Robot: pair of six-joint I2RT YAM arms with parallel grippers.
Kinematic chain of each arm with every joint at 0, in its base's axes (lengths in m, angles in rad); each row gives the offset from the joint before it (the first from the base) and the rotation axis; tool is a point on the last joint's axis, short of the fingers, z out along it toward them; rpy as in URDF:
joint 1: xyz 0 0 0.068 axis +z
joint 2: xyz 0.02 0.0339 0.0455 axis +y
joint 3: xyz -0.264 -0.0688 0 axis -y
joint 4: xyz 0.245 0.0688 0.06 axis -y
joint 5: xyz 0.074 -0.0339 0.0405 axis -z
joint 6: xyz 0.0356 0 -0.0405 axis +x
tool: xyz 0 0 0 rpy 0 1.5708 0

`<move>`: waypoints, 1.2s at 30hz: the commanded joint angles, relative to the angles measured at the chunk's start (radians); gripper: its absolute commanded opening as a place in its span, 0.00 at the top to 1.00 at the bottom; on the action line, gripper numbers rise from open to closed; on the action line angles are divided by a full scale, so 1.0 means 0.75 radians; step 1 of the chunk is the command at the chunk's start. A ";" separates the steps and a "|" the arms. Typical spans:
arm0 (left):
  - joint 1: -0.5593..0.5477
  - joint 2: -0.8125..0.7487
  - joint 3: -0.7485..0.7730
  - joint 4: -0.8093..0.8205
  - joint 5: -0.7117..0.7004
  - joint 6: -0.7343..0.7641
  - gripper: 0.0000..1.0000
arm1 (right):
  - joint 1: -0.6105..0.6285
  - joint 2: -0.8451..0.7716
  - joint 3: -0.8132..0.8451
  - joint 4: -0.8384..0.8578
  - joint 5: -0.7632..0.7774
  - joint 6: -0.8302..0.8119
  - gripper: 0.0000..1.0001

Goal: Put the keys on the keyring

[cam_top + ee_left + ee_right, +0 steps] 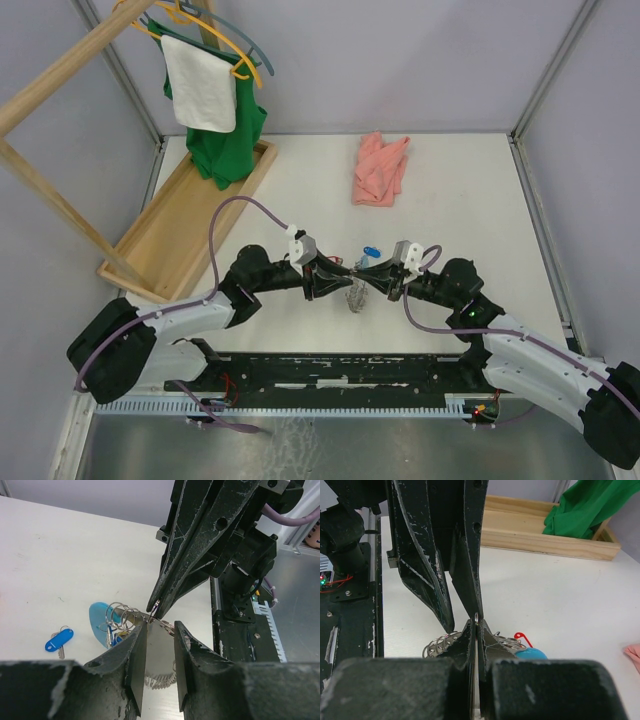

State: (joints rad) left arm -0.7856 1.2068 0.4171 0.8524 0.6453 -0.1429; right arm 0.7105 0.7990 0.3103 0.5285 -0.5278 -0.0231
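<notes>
In the top view, locate the keyring (357, 297) between both gripper tips, with a blue-tagged key (372, 250) at its 1 o'clock; in the left wrist view, the left gripper (160, 627) fingers stand part-spread, grip not determinable; in the right wrist view, the right gripper (475, 624) fingers are pressed together on the keyring's wire.

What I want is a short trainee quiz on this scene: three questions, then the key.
1. True or false: the right gripper is shut.
2. Pick one: the loose key lying apart from the ring has a tag that is A) red, B) blue, C) yellow.
3. Short answer: what colour is the crumpled cloth lying on the table?

Key: 1 true; 2 B; 3 pink.
</notes>
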 commanded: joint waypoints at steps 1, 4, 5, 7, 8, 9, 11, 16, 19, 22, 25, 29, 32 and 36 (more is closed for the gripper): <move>0.037 0.006 -0.018 0.157 0.135 -0.075 0.65 | -0.005 -0.033 0.000 0.134 -0.035 0.017 0.99; 0.054 -0.001 -0.020 0.159 0.184 -0.070 0.65 | -0.006 -0.037 -0.001 0.132 -0.041 0.014 0.99; 0.055 0.001 -0.019 0.157 0.194 -0.069 0.66 | -0.006 -0.037 -0.001 0.132 -0.044 0.014 0.99; 0.064 0.008 -0.014 0.155 0.208 -0.069 0.67 | -0.006 -0.033 -0.001 0.136 -0.049 0.014 0.99; 0.065 0.013 -0.010 0.153 0.212 -0.069 0.68 | -0.007 -0.033 -0.001 0.139 -0.052 0.014 0.99; 0.067 0.019 -0.008 0.151 0.216 -0.069 0.68 | -0.008 -0.032 -0.001 0.140 -0.057 0.014 0.99; 0.074 0.025 -0.005 0.151 0.216 -0.071 0.68 | -0.008 -0.033 0.001 0.140 -0.066 0.014 0.99; 0.088 0.038 0.003 0.148 0.222 -0.078 0.70 | -0.008 -0.032 0.001 0.141 -0.088 0.018 0.99; 0.099 0.041 0.003 0.145 0.206 -0.085 0.71 | -0.008 -0.031 0.004 0.141 -0.101 0.017 0.99; 0.105 0.047 0.011 0.137 0.213 -0.088 0.71 | -0.007 -0.028 0.005 0.141 -0.105 0.018 0.99; 0.105 0.057 0.024 0.137 0.239 -0.092 0.71 | -0.008 -0.026 0.005 0.143 -0.113 0.019 0.99; 0.105 0.083 0.041 0.150 0.275 -0.108 0.73 | -0.007 -0.021 0.008 0.148 -0.114 0.020 0.99; 0.106 0.109 0.047 0.190 0.299 -0.138 0.74 | -0.007 -0.018 0.009 0.149 -0.122 0.019 0.99; 0.105 0.132 0.050 0.251 0.322 -0.171 0.75 | -0.008 -0.016 0.010 0.145 -0.128 0.021 0.99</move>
State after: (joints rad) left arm -0.7128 1.2926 0.4160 0.9401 0.8436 -0.2131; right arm 0.7086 0.7937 0.3023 0.5392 -0.5987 -0.0227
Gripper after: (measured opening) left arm 0.251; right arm 0.017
